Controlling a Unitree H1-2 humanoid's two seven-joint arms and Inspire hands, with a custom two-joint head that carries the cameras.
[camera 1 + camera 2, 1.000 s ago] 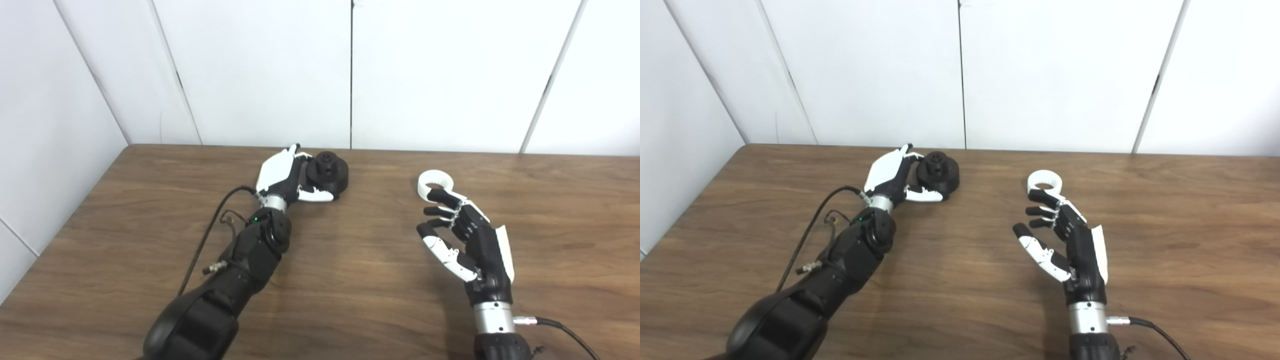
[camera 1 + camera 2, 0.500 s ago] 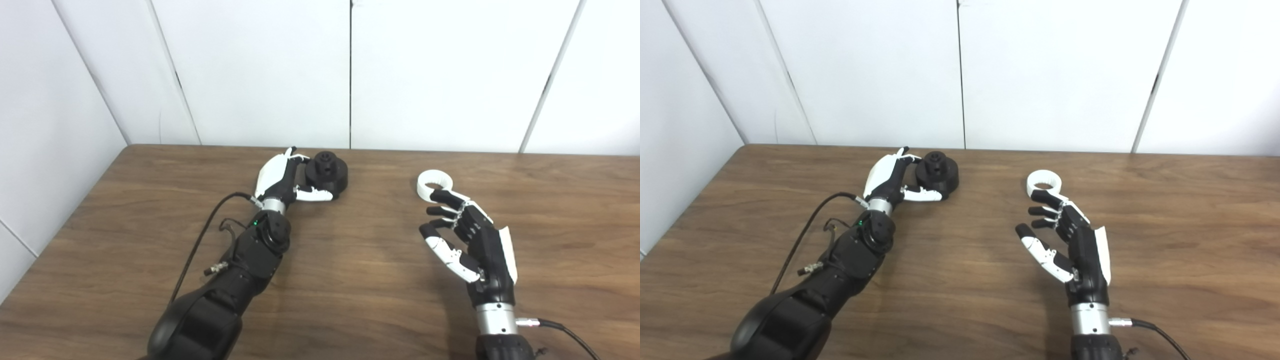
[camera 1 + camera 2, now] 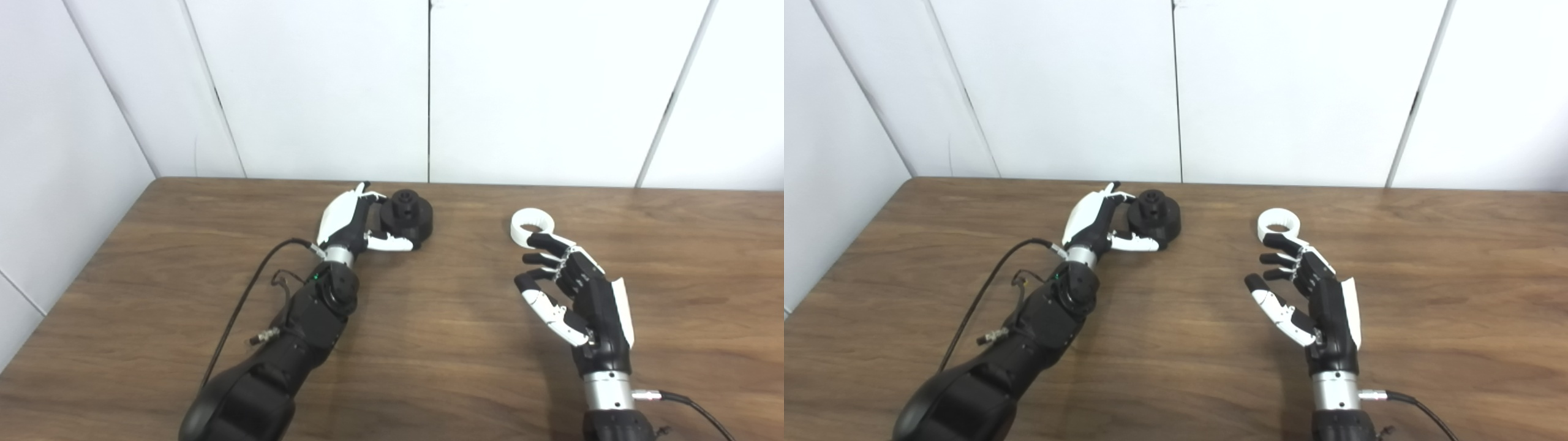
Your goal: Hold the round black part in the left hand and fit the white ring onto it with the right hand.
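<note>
we count one round black part (image 3: 407, 215), far on the table (image 3: 429, 343), our left hand (image 3: 352, 220) cupping it without a firm grip. one white ring (image 3: 531, 225) lies right, just beyond our half-closed right hand (image 3: 1311, 297). both views show alike.

Black round part (image 3: 407, 215), white ring (image 3: 530, 223), black-and-white hands, brown wood-grain table (image 3: 429, 343), white wall panels (image 3: 318, 86).
</note>
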